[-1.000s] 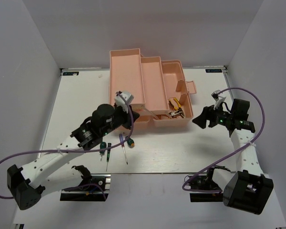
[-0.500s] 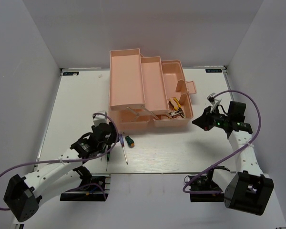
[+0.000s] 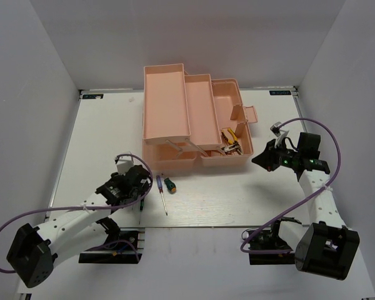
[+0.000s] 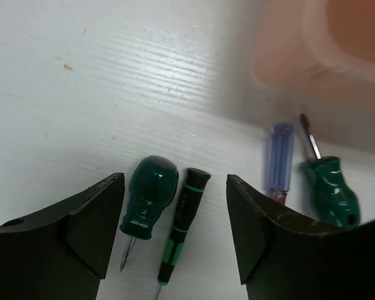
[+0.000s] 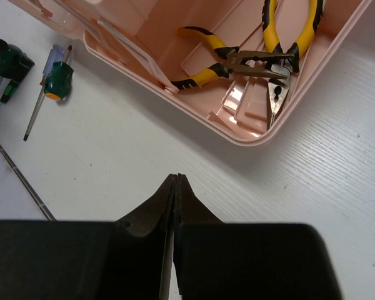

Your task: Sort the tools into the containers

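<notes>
After swinging down from the peach toolbox (image 3: pixel 167 100) to the worktop (image 3: pixel 100 137), poised with left fingers (image 4: pixel 94 225) apart astride the stubby green screwdriver (image 4: pixel 149 203) and slim black screwdriver (image 4: pixel 181 231), seemingly readying a pick, with right fingers (image 5: pixel 150 215) pressed together near the yellow-handled pliers (image 5: pixel 228 61) already boxed

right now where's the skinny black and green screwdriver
The skinny screwdriver lies on the table between the fingers of the open left pincer, right beside the stubby dark green screwdriver, as the left wrist view shows.
</notes>
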Motion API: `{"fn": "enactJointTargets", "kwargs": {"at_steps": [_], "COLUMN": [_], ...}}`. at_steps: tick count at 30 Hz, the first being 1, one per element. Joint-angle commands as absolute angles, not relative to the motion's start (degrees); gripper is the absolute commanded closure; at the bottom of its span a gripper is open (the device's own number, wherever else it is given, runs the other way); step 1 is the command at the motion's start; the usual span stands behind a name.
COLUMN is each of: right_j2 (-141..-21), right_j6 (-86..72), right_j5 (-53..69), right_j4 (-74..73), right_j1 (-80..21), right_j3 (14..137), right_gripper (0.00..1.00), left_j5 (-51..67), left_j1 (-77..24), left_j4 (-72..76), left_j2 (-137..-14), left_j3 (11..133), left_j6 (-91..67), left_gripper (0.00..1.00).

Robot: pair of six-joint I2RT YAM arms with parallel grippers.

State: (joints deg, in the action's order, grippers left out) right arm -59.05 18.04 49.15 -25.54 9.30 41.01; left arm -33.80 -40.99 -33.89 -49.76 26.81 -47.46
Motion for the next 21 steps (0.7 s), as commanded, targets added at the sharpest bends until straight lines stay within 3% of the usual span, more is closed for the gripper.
{"fn": "enactJointTargets", "kwargs": {"at_steps": [1, 21], "right_j2": [-59.6, -59.0], "right_j6": [17.7, 17.4], "right_j5": [49.1, 49.9], "right_j4": [-24.9, -25.1], "right_j1": [9.1, 9.4], "right_j3": [42.7, 42.8], "right_gripper": [0.98, 0.93], "left_j5": [-34.1, -34.6], "left_j1": [-40.7, -40.7], "left_j4": [-34.1, -35.4], "left_j2": [-50.2, -53.5], "left_j3": [25.4, 24.8], "left_j6": [-49.0, -52.6], "left_gripper": [0.22, 0.32]}}
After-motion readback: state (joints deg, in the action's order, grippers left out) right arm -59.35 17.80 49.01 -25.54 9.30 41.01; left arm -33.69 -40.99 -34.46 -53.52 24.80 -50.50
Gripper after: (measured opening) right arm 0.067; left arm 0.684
